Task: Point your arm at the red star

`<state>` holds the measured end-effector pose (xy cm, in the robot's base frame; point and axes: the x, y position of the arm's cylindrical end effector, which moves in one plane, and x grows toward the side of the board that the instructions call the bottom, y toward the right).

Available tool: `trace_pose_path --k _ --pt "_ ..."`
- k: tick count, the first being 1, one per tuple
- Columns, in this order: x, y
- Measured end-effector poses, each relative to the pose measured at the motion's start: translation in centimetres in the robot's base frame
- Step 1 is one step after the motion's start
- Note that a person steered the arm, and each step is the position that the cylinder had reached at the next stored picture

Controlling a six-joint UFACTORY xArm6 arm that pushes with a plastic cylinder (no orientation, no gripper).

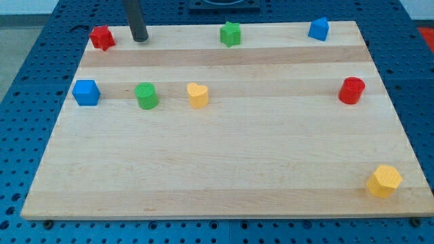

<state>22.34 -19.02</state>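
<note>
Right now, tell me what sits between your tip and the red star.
Nothing. In the camera view my tip stands just to the view's right of the red star, with only a bare strip of the wooden board between them.

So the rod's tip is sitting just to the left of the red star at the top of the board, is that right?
Not quite. In the camera view my tip sits just to the right of the red star, not the left. Both are at the top of the board, close together but apart.
</note>
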Motion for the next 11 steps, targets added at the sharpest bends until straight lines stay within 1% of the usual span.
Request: trace_pose_path --k 2,4,5,6,7,8,9,10,11 --pt "-2.8 -3.4" --pt "-3.2 -6.6" --pt "-3.2 -10.3" --pt "-3.2 -11.4" --pt "-2.3 -11.4" --pt "-0.5 -11.5" --pt "-0.1 -11.4" --pt "1.3 -11.3" --pt "1.3 -11.3"
